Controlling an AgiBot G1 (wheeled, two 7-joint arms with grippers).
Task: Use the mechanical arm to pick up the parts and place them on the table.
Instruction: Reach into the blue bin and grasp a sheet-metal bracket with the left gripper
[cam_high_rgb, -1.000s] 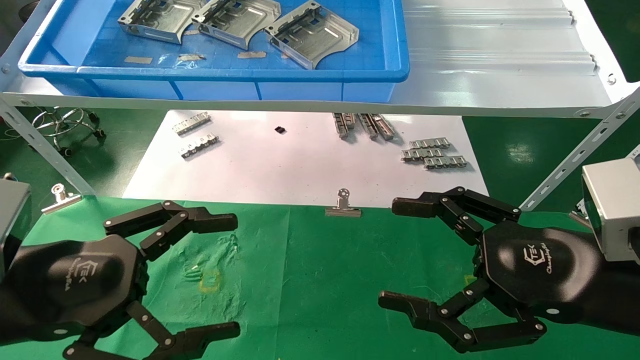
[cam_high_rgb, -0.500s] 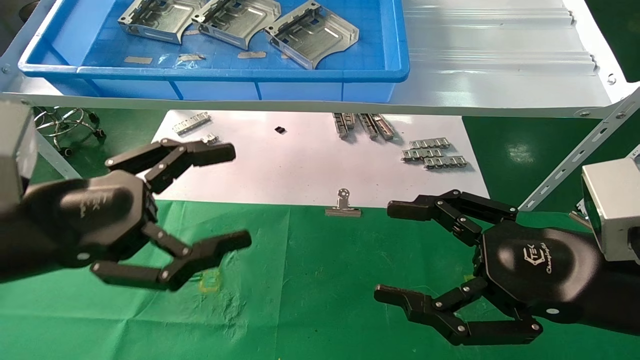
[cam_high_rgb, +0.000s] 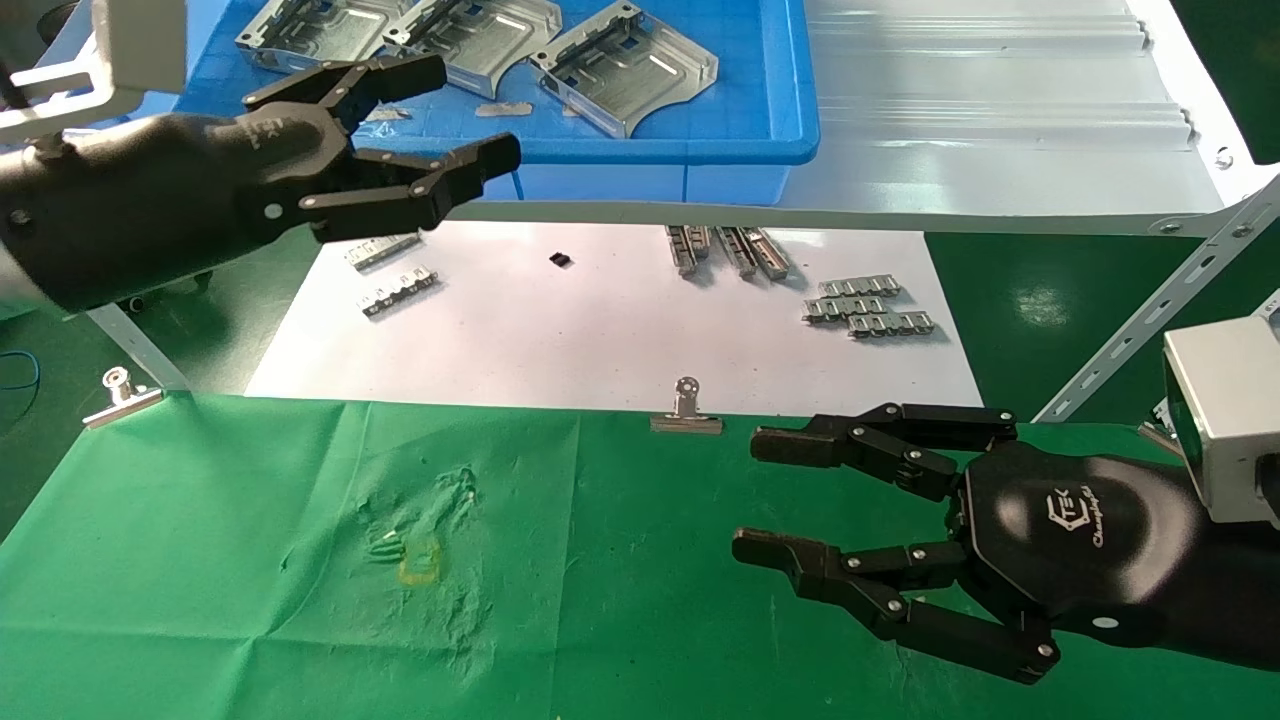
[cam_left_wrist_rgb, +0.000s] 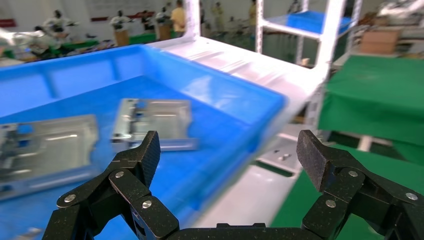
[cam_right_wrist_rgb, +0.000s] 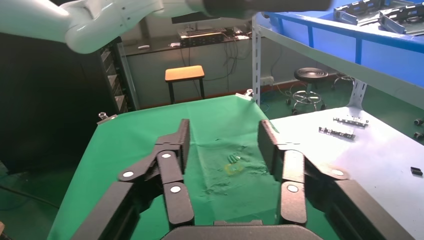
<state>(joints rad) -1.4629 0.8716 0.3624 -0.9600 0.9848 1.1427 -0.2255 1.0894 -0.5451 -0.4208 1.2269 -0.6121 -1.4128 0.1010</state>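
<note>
We hold the left claw wide at the blue bin's near rim, ready to straddle the parts inside; right claw idles half-spread over the bench
</note>
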